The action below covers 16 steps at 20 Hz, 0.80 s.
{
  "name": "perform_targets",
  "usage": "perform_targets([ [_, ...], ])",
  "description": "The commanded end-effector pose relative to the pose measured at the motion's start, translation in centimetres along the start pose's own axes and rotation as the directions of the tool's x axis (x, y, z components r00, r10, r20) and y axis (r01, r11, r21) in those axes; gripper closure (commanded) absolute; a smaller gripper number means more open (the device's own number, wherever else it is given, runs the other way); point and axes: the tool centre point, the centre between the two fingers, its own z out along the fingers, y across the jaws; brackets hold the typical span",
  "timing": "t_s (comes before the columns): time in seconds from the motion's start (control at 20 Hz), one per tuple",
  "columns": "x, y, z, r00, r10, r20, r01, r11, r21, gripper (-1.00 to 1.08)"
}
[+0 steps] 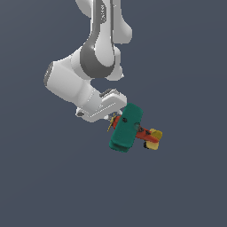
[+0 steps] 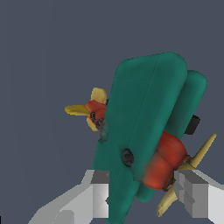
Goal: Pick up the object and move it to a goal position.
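The toy biplane [image 1: 128,129] has broad teal-green wings, a red body, a yellow tail and a yellow propeller. In the exterior view it sits tilted just below the white hand, tail toward the exterior view's right. My gripper [image 1: 117,120] comes down at its nose end, with the fingertips hidden behind the wing. In the wrist view the biplane [image 2: 144,118] fills the gap between the two grey fingers [image 2: 99,196]. One finger lies near the wing edge, the other near the red nose by the propeller. The gripper [image 2: 141,192] is open around the biplane.
The ground is a plain dark grey surface [image 1: 186,186] with no other objects in view. The white arm links [image 1: 95,53] rise above the hand toward the top of the exterior view.
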Motion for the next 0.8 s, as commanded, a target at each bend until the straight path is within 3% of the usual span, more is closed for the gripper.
perform_targets([
  [0.0, 0.4, 0.3, 0.3, 1.000, 0.002, -0.011, -0.002, 0.999, 0.039, -0.20],
  [0.75, 2.9, 2.0, 1.8, 0.995, 0.024, -0.100, 0.003, 0.965, 0.262, -0.20],
])
